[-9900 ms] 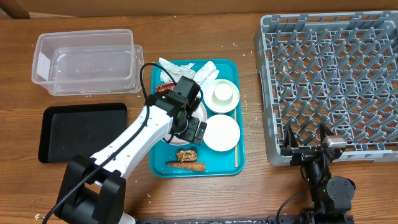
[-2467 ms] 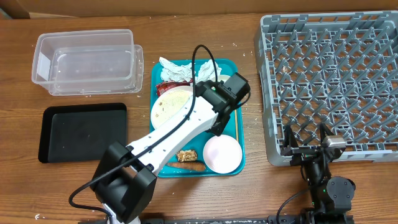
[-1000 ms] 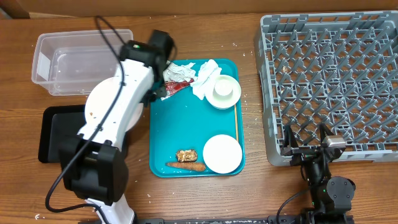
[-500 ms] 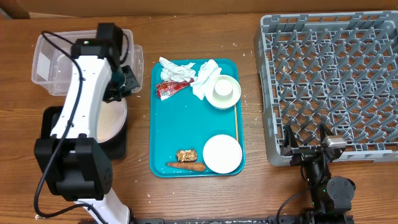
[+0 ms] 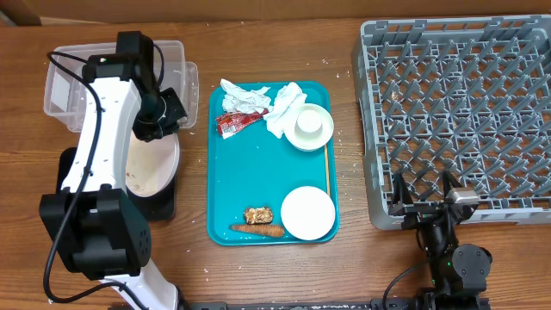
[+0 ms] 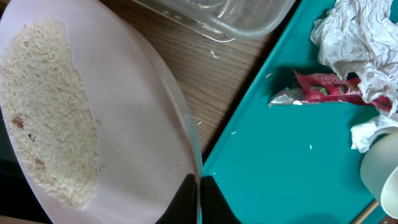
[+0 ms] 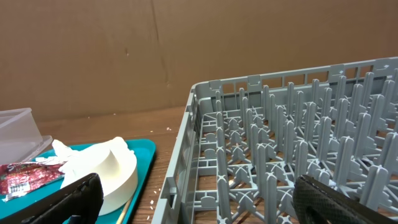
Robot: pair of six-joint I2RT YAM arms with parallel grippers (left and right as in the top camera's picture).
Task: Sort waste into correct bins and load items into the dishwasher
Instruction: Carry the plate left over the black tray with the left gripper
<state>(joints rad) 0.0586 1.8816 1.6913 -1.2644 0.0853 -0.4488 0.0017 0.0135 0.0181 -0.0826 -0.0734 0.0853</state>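
The left wrist view shows what the overhead view barely hints at: a broad patch of loose white rice (image 6: 43,118) on the large plate (image 6: 146,118). It also shows the left claw (image 6: 199,186) clenched on that plate's rim, its two dark tips pinched together. From overhead the plate reads as a narrowed oval above the right end of the black tray (image 5: 65,172), just in front of the clear tub (image 5: 62,95). Whether the plate touches the tray cannot be told.

The left arm arches over the tub and hides much of both bins. On the teal tray (image 5: 250,181) lie crumpled napkins (image 5: 245,95), a red wrapper (image 5: 237,123), a white bowl (image 5: 310,127), a smaller plate (image 5: 307,213), a brown lump (image 5: 258,213) and a carrot (image 5: 256,229).

The right claw (image 5: 424,196) sits at the near edge of the grey dish rack (image 5: 366,103) on the wooden surface (image 5: 258,275). Its fingers are spread wide and hold nothing. In its own view both fingers are cut off at the bottom corners.
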